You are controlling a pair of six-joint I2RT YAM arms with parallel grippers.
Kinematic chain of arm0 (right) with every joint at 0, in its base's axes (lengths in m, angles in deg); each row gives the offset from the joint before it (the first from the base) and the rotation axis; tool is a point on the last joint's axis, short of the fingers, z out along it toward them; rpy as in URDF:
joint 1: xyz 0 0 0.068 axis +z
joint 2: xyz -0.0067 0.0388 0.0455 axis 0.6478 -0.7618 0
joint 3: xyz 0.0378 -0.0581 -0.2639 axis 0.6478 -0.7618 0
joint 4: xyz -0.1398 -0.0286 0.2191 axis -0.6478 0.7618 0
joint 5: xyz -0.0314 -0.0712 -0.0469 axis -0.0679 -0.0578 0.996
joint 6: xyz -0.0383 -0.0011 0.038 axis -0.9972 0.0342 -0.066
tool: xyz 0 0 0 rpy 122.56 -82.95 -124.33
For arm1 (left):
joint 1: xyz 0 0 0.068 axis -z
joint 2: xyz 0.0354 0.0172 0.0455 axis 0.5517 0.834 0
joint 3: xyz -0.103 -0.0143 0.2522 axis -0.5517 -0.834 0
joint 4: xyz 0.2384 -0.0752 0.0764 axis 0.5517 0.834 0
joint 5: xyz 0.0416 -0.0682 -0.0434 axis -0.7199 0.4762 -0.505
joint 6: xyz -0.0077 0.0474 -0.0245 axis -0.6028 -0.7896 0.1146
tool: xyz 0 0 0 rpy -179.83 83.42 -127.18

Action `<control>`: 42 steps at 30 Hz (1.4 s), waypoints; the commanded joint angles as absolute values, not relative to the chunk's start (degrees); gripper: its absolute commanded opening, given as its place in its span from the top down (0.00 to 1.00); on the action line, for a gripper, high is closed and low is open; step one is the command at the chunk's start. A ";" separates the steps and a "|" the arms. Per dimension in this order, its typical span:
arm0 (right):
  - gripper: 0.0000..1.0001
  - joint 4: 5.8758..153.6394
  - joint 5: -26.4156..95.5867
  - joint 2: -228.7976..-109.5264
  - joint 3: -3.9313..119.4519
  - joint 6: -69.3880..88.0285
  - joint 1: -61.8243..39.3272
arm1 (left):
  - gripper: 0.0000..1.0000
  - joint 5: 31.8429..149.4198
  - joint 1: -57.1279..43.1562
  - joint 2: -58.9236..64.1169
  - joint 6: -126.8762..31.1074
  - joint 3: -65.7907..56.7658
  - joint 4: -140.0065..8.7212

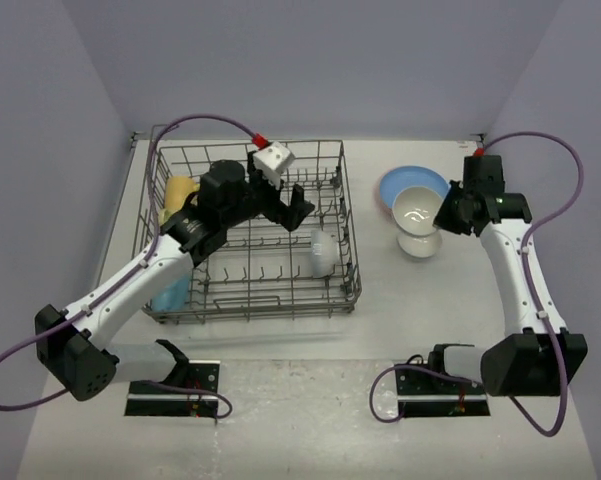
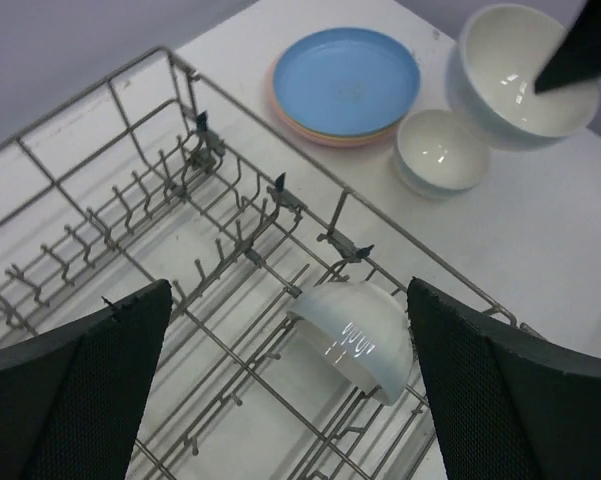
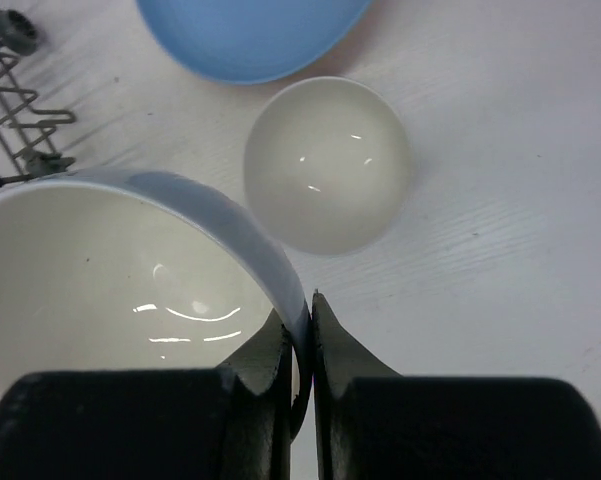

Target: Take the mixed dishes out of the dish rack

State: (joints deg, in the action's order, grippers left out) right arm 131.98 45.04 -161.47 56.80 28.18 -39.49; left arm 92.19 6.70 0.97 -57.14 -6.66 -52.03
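Plates (image 1: 395,183) are already out, stacked upper right in the top view, and my right claw (image 3: 300,300) is clenched on the rim of a big bowl (image 3: 110,270) beside a small bowl (image 3: 327,165). My left claw (image 2: 288,295) hangs released, pitched down over the rack (image 1: 260,305), well clear of the racked bowl (image 2: 352,335) at its right end. Next, I reckon: set the big bowl down, then lower the left onto that rim.

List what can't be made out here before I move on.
- Light-blue mug: top view, mostly under the left arm.
- Yellow mug: top view, lower part behind the same arm.
- Plates beneath the blue plate: left wrist view, only rims show; count unclear.
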 commanded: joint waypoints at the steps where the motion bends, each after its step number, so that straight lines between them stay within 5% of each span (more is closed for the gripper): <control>1: 1.00 123.82 42.58 -159.27 51.75 28.88 -43.97 | 0.00 99.75 0.71 -1.88 -41.54 -13.91 -60.45; 20: 1.00 108.97 41.17 -173.07 42.52 29.58 -50.66 | 0.00 117.35 -3.34 1.28 -26.43 -27.54 -72.67; 24: 0.94 106.59 40.29 -174.39 40.66 29.40 -50.66 | 0.00 118.05 -3.34 3.30 -25.19 -28.34 -74.44; 30: 0.78 106.85 41.70 -174.83 40.57 29.84 -50.57 | 0.00 118.67 -3.25 4.88 -23.96 -29.75 -76.02; 37: 0.33 109.22 38.80 -171.50 42.41 29.58 -50.48 | 0.00 119.55 -3.16 7.78 -24.31 -28.87 -76.02; 42: 0.23 113.52 40.11 -164.47 44.17 31.24 -49.87 | 0.00 120.86 -2.90 10.42 -24.04 -28.52 -76.46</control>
State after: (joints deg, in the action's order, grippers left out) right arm 111.32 39.11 -170.08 40.47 29.88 -50.35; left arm 118.77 -3.07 9.19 -24.53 -29.46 -73.43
